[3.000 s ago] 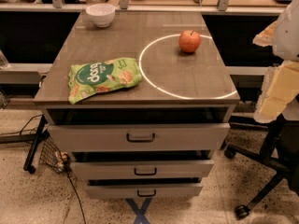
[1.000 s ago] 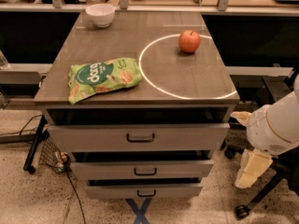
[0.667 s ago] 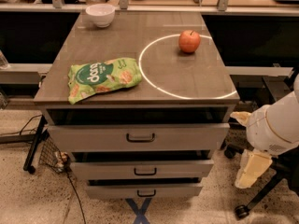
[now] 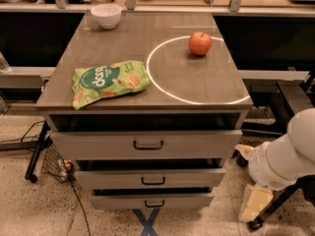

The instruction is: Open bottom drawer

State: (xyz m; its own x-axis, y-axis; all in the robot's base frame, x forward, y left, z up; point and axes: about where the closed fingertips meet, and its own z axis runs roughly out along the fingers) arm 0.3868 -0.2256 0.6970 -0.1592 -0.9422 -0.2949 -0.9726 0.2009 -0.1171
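The bottom drawer [image 4: 187,200] is the narrowest grey front at the foot of the cabinet, with a small dark bracket handle [image 4: 154,203]. It stands about flush under the middle drawer [image 4: 108,179], with a dark gap above it. My gripper [image 4: 256,203], cream-coloured, hangs low near the floor to the right of the cabinet, at about the height of the bottom drawer and clear of it. The white arm [image 4: 283,157] reaches in from the right edge above it.
The top drawer [image 4: 98,144] is the widest. On the cabinet top [image 4: 162,33] lie a green snack bag [image 4: 109,81], a red apple [image 4: 200,43] and a white bowl [image 4: 106,14]. A wire basket and cables [image 4: 54,163] lie on the floor left. Dark chair legs [image 4: 275,208] stand by my gripper.
My arm has come down from beside the cabinet top to the right of the drawers, and the gripper has sunk a little lower in the last second. The drawers have not moved.
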